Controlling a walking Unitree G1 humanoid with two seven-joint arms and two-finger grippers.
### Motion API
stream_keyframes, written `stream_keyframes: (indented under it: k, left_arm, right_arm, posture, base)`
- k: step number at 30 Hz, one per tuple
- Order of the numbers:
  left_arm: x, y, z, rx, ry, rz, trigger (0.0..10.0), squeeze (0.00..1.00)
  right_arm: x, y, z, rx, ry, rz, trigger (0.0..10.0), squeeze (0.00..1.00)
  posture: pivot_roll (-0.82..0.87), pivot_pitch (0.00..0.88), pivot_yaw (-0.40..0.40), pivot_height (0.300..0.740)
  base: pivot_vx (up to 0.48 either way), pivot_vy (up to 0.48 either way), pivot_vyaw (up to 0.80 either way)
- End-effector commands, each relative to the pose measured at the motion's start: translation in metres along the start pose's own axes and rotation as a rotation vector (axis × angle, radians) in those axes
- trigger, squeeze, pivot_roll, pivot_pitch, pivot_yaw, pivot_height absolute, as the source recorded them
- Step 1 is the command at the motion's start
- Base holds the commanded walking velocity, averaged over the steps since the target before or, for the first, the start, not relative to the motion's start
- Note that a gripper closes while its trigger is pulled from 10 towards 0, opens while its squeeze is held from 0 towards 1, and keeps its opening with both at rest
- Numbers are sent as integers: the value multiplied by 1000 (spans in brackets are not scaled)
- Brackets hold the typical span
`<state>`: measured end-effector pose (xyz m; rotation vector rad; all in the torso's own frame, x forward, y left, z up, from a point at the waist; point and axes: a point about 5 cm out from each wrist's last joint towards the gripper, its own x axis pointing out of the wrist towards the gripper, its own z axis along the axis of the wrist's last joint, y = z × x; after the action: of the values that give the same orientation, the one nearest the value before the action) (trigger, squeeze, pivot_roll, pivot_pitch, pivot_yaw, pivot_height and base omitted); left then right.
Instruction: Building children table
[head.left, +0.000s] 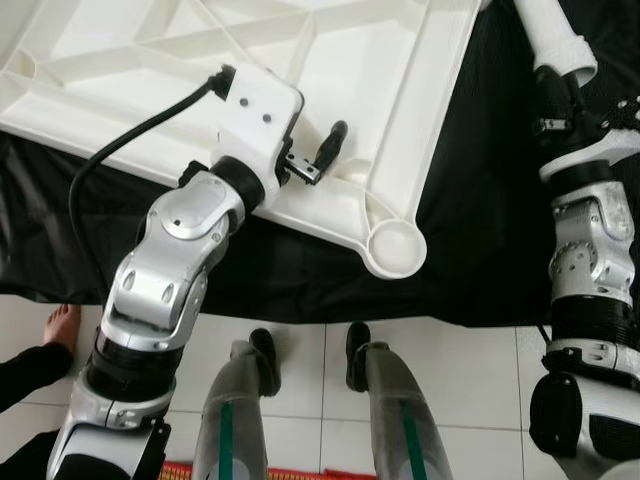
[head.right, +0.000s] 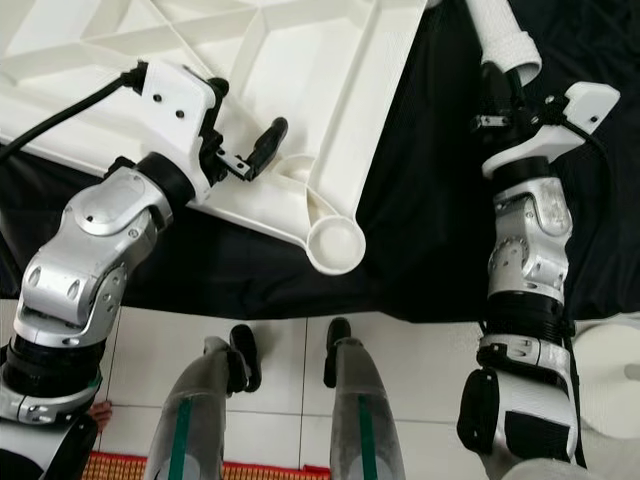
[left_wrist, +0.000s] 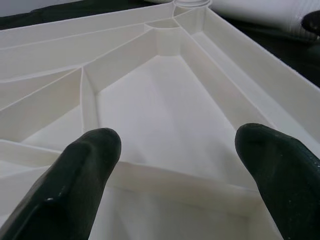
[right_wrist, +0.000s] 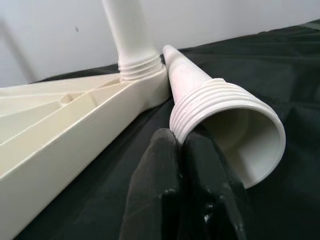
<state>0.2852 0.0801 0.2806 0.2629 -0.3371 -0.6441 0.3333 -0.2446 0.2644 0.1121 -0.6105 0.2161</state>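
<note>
A white plastic tabletop (head.left: 330, 70) lies upside down on a black cloth (head.left: 480, 230) spread over a table, its ribbed underside facing up. At its near right corner sits a round socket (head.left: 395, 245), with nothing screwed into it.

The left pincer (head.left: 318, 160) hangs over the near edge of the tabletop, just left of that socket. Its two black fingers (left_wrist: 85, 165) are spread wide apart with nothing between them, and from the left wrist the ribs and bare panels of the underside show beneath them.

To the right of the tabletop, on the cloth, lies a loose white leg (right_wrist: 220, 115), tapered, with a threaded open end. The right pincer (right_wrist: 182, 185) is at that threaded end, its fingers pressed together just under the rim; whether they actually pinch the leg I cannot tell. Beyond it, another leg (right_wrist: 127, 35) stands upright, screwed into a far corner of the tabletop.

Near me, on the white tile floor (head.left: 300, 350), are the robot's own two legs. A person's bare foot (head.left: 62, 325) and dark sleeve show at the near left. A round white object (head.right: 610, 375) sits on the tiles at the near right.
</note>
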Motion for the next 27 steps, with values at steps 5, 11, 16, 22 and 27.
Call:
stream_keyframes:
  k: [5,11,16,22,27]
  left_arm:
    - [-3,0,-3,9,7,10,10000,0]
    - [-5,4,-8,-26,18,40,10000,0]
    - [-5,8,-12,-72,21,69,10000,0]
    - [-3,14,-14,-83,11,98,10000,0]
    - [0,19,-13,-84,0,104,10000,0]
  right_arm:
    - [-16,10,-8,18,49,17,0,0]
    - [-22,29,3,-105,5,16,10000,0]
    - [-24,47,14,-201,-60,-72,10000,0]
    - [-24,66,17,-218,-88,-88,10000,0]
    - [-19,68,22,-244,-119,-117,10000,0]
  posture:
    - [74,370,0,740]
    - [73,357,-6,740]
    - [73,339,-12,740]
    - [70,314,-13,740]
    - [62,274,-15,740]
  base:
    - [0,0,0]
    - [0,0,0]
    - [0,0,0]
    - [0,0,0]
    - [0,0,0]
